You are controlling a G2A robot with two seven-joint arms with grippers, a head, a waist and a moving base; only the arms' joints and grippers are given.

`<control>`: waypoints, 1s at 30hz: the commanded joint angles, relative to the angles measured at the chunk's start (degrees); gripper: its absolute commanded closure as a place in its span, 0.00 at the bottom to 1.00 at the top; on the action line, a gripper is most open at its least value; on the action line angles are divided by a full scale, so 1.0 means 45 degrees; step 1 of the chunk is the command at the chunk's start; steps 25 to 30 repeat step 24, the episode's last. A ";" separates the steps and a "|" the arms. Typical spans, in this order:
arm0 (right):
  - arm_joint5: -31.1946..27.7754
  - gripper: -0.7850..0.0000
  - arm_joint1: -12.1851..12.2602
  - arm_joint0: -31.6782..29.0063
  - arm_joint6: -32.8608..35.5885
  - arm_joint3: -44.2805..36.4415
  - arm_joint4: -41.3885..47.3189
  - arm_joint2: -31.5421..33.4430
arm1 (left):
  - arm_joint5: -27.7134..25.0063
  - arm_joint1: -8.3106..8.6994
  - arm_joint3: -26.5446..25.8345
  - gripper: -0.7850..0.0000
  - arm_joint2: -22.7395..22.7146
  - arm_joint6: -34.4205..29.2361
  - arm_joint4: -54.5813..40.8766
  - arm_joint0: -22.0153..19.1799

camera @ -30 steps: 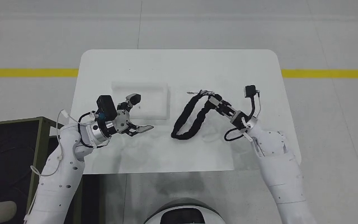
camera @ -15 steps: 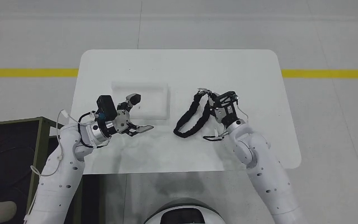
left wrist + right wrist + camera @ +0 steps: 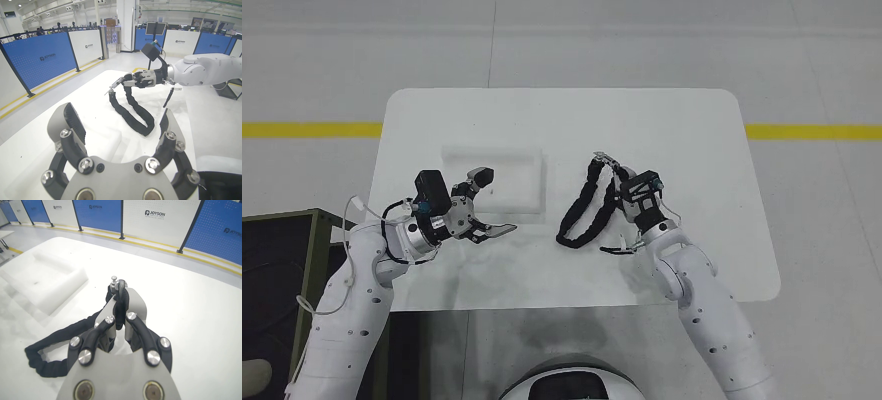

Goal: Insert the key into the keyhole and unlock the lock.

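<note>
My right gripper is clenched on the chain lock behind its metal end; my left gripper stands released. I should now open my right gripper and let that end go.

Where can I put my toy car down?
Bare: the far strip of the table behind the tray and the lock, and its right end. Crowded: the middle, where the right hand grips the lock.

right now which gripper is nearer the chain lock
Right. The right gripper grips one end of the chain lock; the left gripper hangs open by the foam tray.
</note>
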 commanded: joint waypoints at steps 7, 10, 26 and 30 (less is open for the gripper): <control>-0.1086 1.00 -0.0133 0.0209 0.0371 0.0547 0.4409 0.0703 | 0.0000 0.0000 0.0000 0.00 0.0000 0.0000 0.0000 0.0000; 0.0021 1.00 -0.0201 0.0094 -0.0610 0.0890 0.4127 0.0736 | 0.0000 0.0000 0.0000 0.00 0.0000 0.0000 0.0000 0.0000; -0.2527 0.00 -0.0376 0.0282 0.0685 0.2389 0.9974 0.1479 | 0.0000 0.0000 0.0000 0.00 0.0000 0.0000 0.0000 0.0000; -0.2527 0.00 -0.0376 0.0282 0.0685 0.2389 0.9974 0.1479 | 0.0000 0.0000 0.0000 0.00 0.0000 0.0000 0.0000 0.0000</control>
